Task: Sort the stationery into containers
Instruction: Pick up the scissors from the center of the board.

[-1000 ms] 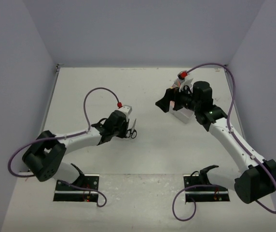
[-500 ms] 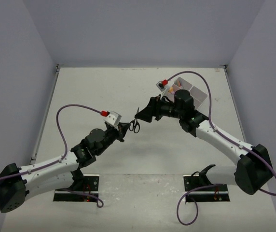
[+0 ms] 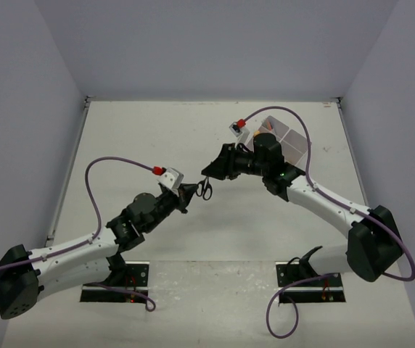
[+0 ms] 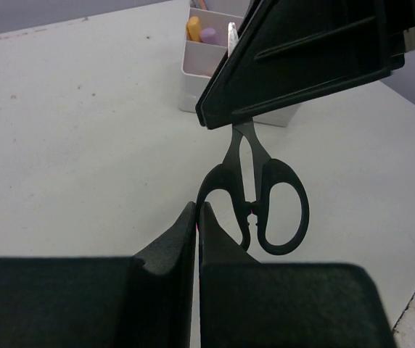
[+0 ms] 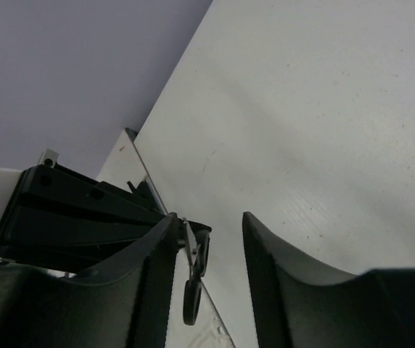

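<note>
Scissors (image 3: 204,188): black plastic handles, two oval finger loops, one larger than the other; blades mostly hidden behind right claw. Held over middle of table (image 3: 157,130), strung between both claws. Left claw (image 3: 191,191) pinched tight on smaller handle loop, fingers pressed together. Right claw (image 3: 209,174) straddles blade end, jaws apart, not clamped. White divided box (image 3: 294,138) near far right corner of table; orange marker (image 4: 194,29) and purple marker (image 4: 208,35) poke up from one compartment.

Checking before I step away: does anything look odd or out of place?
The scissors hang off the table, pinched by a handle in the left tool, blades reaching into the open right tool. Likely a handover, not a fault.
</note>
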